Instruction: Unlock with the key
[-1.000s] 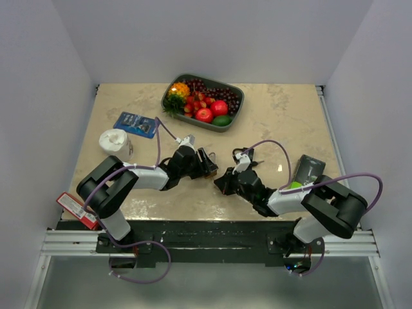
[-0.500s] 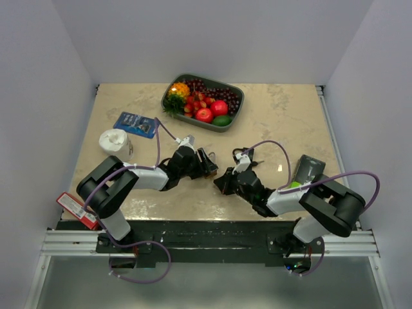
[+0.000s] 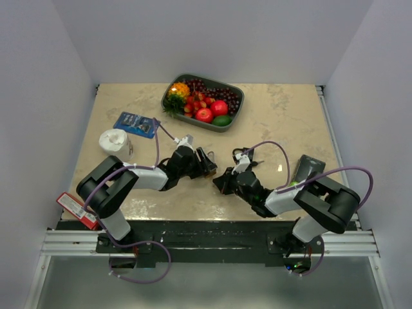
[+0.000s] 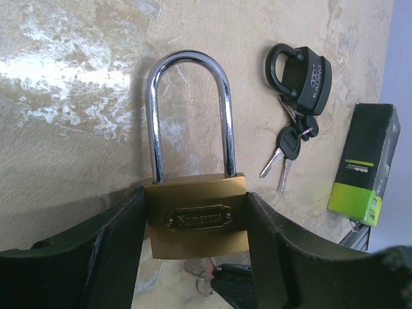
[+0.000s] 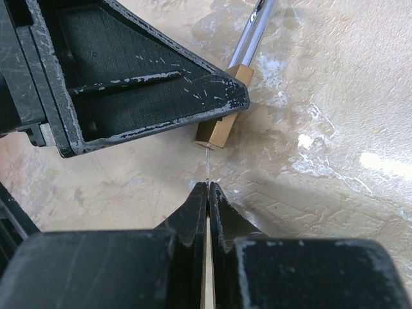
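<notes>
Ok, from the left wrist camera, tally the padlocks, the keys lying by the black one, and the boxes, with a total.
Padlocks: 2, the brass padlock and the black padlock
Keys by the black padlock: 3
Boxes: 1, the green and black box
Total: 6

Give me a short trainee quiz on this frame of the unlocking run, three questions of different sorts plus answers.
1. Multiple choice: what is clamped in the left gripper?
A. the fruit tray
B. the brass padlock
C. the green box
2. True or false: the black padlock lies on the table, apart from both grippers.
3. Fill in: the right gripper is shut on a thin ___ that points at the brass padlock's underside.

Key: 1 B. 2 True. 3 key, seen edge-on; whether it has entered the lock cannot be told.
</notes>
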{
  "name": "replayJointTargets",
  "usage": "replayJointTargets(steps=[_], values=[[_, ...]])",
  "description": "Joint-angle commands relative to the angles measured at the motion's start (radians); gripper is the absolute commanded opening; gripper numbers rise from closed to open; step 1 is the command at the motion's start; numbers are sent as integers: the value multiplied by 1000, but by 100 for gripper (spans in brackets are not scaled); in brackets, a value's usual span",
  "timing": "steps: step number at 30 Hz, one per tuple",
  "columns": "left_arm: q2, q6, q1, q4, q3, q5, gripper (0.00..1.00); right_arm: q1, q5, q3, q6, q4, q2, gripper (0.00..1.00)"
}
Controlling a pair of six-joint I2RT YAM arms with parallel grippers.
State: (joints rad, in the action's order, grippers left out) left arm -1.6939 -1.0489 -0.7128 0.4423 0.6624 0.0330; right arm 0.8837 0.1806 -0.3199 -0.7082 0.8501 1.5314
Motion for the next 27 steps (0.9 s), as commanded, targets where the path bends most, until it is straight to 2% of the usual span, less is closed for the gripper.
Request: replayJointTargets(steps=[1, 27], values=[[14, -20, -7, 12, -17, 38, 0, -3, 89, -5, -1, 96, 12, 0], [16, -14, -68, 55, -70, -27, 0, -3, 158, -56, 10, 66, 35, 0]])
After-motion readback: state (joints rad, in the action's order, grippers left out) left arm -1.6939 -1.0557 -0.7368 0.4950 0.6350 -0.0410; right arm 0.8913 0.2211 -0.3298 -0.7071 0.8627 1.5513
